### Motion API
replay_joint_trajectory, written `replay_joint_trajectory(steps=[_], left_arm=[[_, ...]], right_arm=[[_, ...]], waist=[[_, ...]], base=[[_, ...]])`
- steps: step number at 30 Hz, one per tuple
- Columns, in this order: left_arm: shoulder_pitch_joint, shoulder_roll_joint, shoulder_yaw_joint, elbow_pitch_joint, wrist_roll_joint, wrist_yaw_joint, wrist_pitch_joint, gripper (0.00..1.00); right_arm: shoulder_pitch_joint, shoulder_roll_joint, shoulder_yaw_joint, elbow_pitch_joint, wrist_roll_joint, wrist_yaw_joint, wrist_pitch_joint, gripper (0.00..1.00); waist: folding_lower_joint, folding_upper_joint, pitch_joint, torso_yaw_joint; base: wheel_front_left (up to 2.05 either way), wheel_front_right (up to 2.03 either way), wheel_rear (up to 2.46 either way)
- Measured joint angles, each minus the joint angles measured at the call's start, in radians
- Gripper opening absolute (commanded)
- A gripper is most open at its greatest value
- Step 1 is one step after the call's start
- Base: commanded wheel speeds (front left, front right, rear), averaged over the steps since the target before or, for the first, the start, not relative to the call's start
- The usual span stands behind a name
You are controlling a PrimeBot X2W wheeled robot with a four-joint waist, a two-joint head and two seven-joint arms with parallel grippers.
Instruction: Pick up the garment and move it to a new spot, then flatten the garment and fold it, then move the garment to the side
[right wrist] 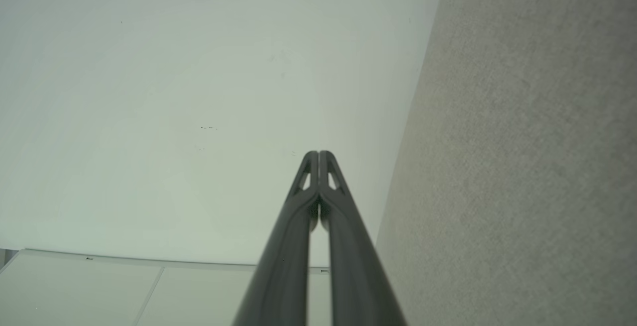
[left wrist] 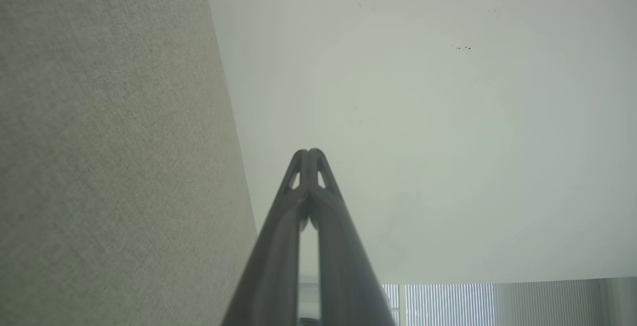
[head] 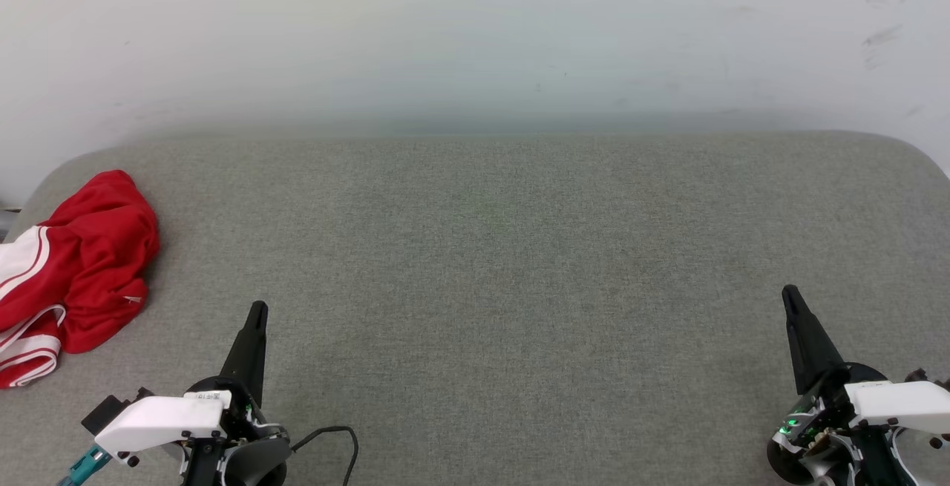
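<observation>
The garment point(head: 82, 263) lay crumpled at the left edge of the grey table point(head: 519, 248), cut off by the frame, its print hidden; the left gripper point(head: 257, 308) and right gripper point(head: 791, 293), near, were closed and empty; a white wall point(head: 475, 26) stood beyond.

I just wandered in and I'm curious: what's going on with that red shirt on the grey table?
Nothing is being handled yet. The red and white garment lies crumpled at the left edge of the grey padded table. The robot's left claw and right claw are both shut and empty, on the near side and apart from the cloth. The left one is nearer to it.
</observation>
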Motion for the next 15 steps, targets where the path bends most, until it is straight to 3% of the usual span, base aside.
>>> replay_joint_trajectory(steps=[15], left_arm=[[0.0,0.0,0.0,0.0,0.0,0.0,0.0,0.0]], right_arm=[[0.0,0.0,0.0,0.0,0.0,0.0,0.0,0.0]], waist=[[0.0,0.0,0.0,0.0]], base=[[0.0,0.0,0.0]])
